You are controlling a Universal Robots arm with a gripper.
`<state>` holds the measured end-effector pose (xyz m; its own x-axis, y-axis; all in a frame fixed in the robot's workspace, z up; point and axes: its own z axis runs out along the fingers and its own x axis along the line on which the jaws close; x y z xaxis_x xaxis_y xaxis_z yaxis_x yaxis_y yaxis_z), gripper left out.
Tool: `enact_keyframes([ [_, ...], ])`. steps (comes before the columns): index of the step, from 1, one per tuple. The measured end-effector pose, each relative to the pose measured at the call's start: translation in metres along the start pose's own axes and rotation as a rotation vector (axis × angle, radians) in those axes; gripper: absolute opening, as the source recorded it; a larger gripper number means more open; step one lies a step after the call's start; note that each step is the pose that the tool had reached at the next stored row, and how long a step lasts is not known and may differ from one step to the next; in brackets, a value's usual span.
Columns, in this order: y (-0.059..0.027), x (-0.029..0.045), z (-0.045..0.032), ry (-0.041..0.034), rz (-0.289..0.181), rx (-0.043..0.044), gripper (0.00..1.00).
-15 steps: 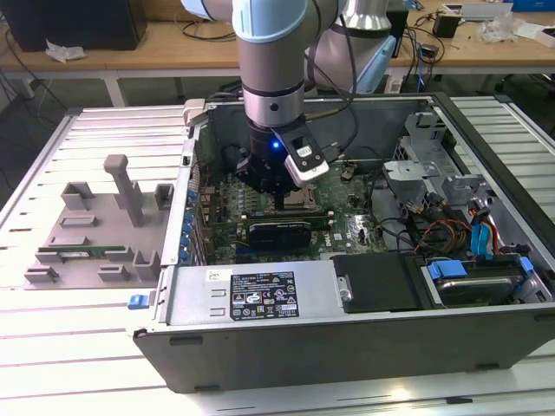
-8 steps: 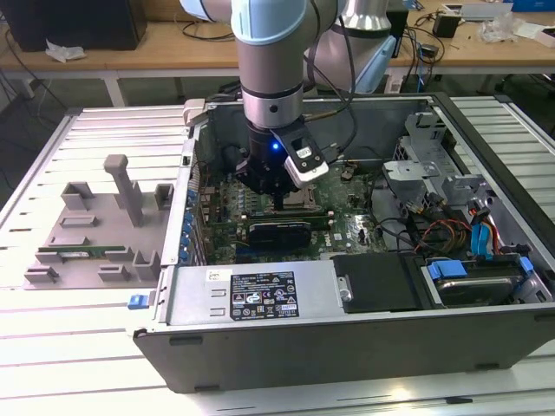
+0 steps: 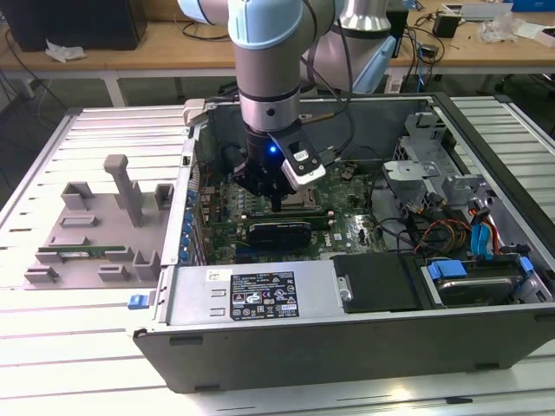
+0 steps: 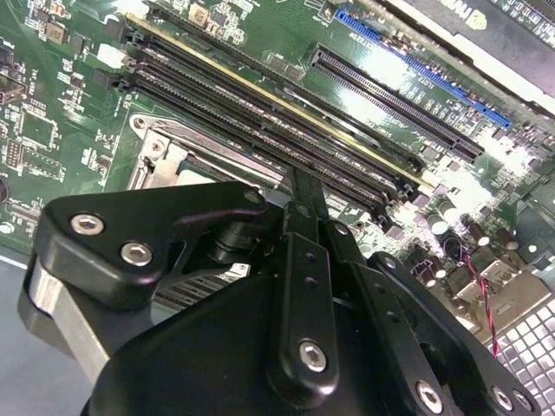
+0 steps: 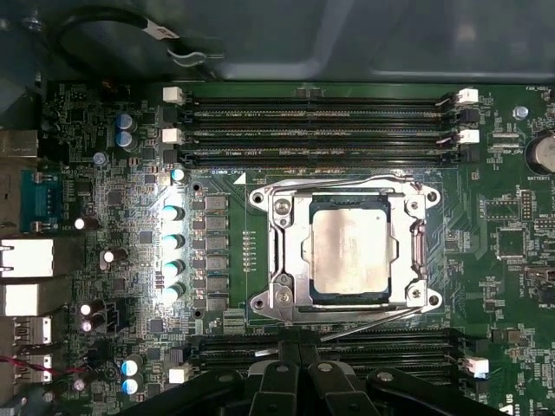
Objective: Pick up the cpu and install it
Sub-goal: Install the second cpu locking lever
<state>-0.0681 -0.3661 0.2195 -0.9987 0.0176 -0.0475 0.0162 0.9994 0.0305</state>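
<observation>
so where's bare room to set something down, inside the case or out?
Outside: bare slatted table in front of the grey fixture tray and the open case. Inside is crowded: gripper over the motherboard, cpu in its socket frame, cables at the exterior view's right.

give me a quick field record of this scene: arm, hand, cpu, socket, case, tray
arm: reaching down into the open case, over the motherboard
hand: above the board, close by the socket
cpu: lying flat inside the socket frame, silver top up
socket: metal frame around the cpu, between rows of memory slots
held: nothing seen in the hand
tray: grey, outside the case on the exterior view's left, with a green memory stick
</observation>
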Motion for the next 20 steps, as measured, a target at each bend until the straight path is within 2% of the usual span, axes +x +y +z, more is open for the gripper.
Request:
enact_keyframes([
  [7, -0.0024, 0.0022, 0.0038, 0.0, 0.0, -0.0019, 0.11],
  [10, -0.0051, 0.0023, 0.005, 0.0002, 0.001, -0.01, 0.11],
  [11, -0.0062, 0.0025, 0.0055, 0.0003, 0.001, -0.018, 0.11],
  [13, -0.0071, 0.0027, 0.0059, 0.0004, 0.001, -0.0264, 0.11],
  [15, -0.0083, 0.0042, 0.0063, 0.0008, 0.002, -0.0491, 0.11],
  [17, -0.0093, 0.0066, 0.0064, 0.001, 0.002, -0.0784, 0.11],
  [18, -0.0103, 0.0077, 0.0068, 0.0013, 0.003, -0.09, 0.11],
  [20, -0.0124, 0.0078, 0.0082, 0.0013, 0.002, -0.096, 0.11],
])
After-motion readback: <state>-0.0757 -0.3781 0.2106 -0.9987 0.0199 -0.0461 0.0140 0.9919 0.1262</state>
